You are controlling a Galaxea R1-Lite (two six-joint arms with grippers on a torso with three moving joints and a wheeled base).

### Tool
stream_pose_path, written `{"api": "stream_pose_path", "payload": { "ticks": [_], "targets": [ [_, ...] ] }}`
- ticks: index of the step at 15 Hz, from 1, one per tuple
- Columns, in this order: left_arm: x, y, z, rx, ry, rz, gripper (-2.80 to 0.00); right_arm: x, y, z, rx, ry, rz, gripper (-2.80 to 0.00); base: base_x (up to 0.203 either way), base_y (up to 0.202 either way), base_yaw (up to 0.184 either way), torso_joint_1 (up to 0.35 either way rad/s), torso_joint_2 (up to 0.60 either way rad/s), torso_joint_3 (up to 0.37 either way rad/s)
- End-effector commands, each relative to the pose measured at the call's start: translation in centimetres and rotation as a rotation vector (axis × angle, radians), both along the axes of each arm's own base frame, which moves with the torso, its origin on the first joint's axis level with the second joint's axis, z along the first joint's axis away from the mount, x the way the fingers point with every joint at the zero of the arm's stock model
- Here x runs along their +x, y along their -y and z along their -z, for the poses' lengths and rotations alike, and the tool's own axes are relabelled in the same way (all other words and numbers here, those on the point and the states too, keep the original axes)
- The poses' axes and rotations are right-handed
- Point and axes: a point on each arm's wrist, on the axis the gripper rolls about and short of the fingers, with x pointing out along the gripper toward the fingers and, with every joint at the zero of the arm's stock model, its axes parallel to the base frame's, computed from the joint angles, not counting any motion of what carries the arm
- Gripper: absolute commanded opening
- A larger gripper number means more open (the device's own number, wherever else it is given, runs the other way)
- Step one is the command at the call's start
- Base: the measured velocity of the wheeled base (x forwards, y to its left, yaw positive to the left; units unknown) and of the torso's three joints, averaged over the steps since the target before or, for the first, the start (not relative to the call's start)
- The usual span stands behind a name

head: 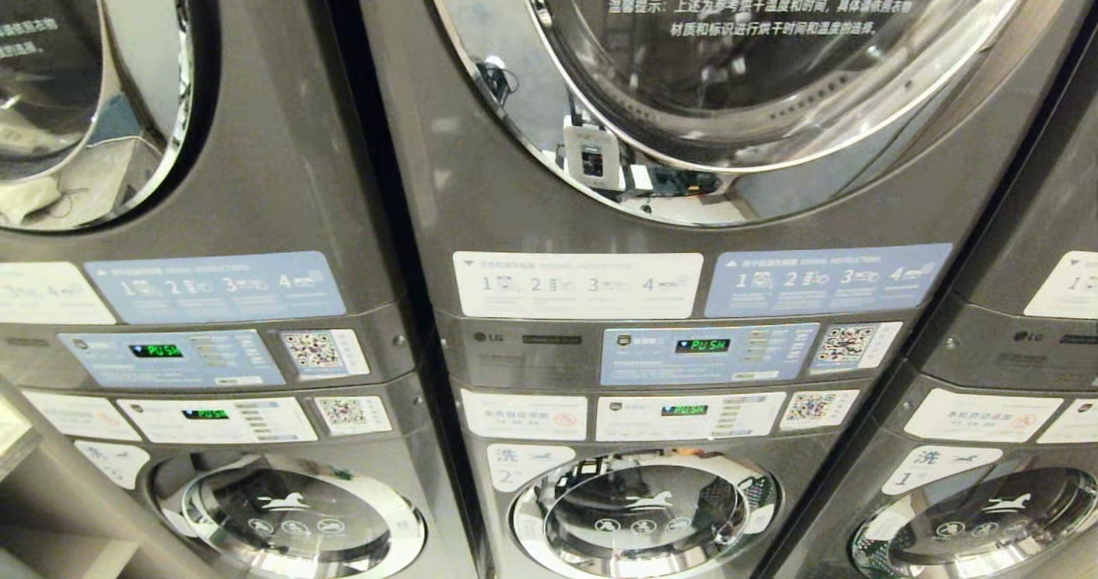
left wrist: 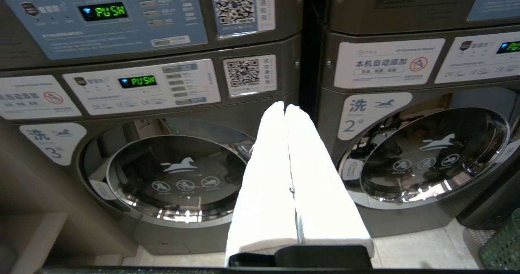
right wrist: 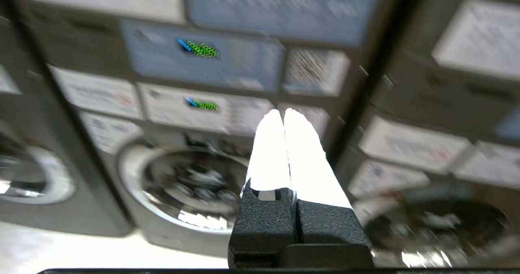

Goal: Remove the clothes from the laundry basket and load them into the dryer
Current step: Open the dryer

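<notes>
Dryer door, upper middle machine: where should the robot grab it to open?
Probably the chrome rim on the dryer door's left side, approached from the front: it stands proud of the flat panel. No handle shows, so the opening side is unsure.

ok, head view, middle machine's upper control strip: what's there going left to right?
LG logo → blue control panel with green PUSH display → QR code sticker.
</notes>
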Motion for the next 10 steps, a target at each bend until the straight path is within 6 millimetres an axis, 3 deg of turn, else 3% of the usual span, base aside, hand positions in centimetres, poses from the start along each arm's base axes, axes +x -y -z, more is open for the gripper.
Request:
{"api": "stream_pose_path", "payload": {
  "ticks": [1, 5, 7, 8, 10],
  "targets": [
    [0.0, 0.0, 0.0, 0.001, 0.000, -0.001, -2.80, 3.0, -0.1, -4.3, 0.016, -0.068, -0.069, -2.80, 0.000, 0.196, -0.004, 0.002, 0.01, 0.002],
    [0.0, 0.0, 0.0, 0.003, 0.002, -0.001, -2.80, 9.2, -0.8, -14.7, 0.211, -0.073, -0.430, -2.80, 0.000, 0.187, 0.003, 0.001, 0.00, 0.000],
    [0.0, 0.0, 0.0, 0.003, 0.000, -0.003, -2.80, 11.8, -1.2, -19.2, 0.359, -0.101, -0.614, -2.80, 0.000, 0.053, -0.001, 0.002, 0.00, -0.001],
    [0.0, 0.0, 0.0, 0.003, 0.000, -0.003, -2.80, 13.0, -1.4, -21.1, 0.460, -0.135, -0.692, -2.80, 0.000, 0.000, 0.000, 0.000, 0.00, 0.000],
    [0.0, 0.0, 0.0, 0.003, 0.000, -0.003, -2.80, 16.6, -1.9, -22.9, 0.588, -0.204, -0.792, -2.80, 0.000, 0.000, 0.000, 0.000, 0.00, 0.000]
  ]
}}
